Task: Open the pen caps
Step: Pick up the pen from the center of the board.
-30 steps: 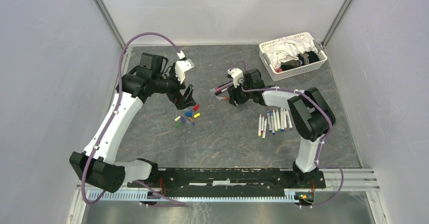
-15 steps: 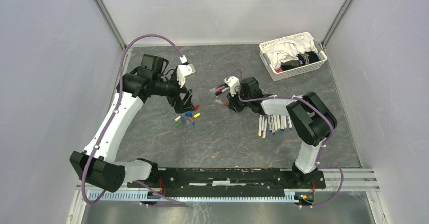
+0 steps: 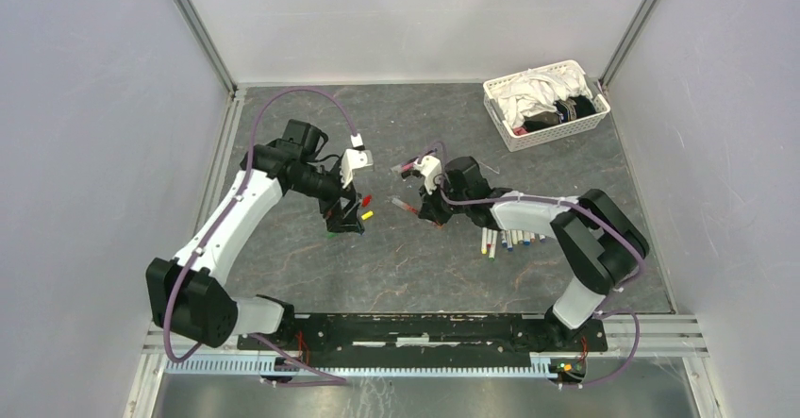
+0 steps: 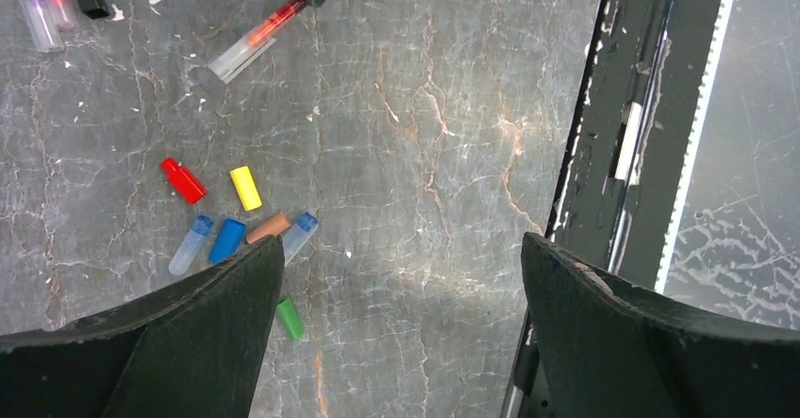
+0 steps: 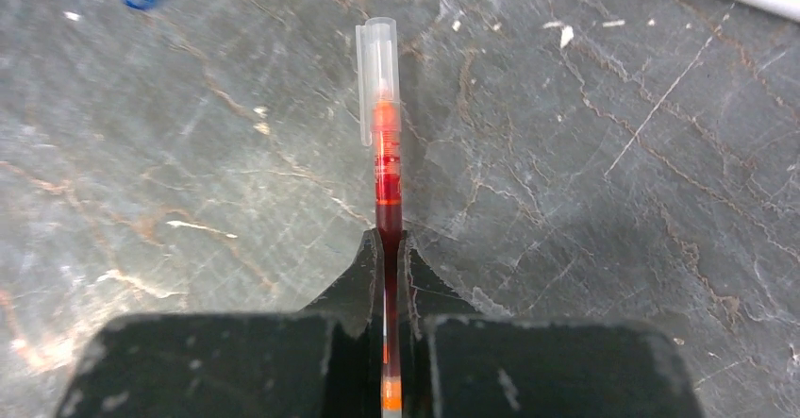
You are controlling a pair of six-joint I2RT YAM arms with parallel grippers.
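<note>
Left end effector (image 4: 401,258), spread apart, has swung down over the loose coloured plastic caps (image 4: 226,240); right end effector (image 5: 390,248) is clamping a still-capped slim red pen (image 5: 387,182) next.

Rear of the red pen (image 5: 386,168) is hidden inside the right gripper (image 5: 388,241), and the left gripper (image 3: 344,218) covers most loose pen caps (image 3: 367,215) in the top view
</note>
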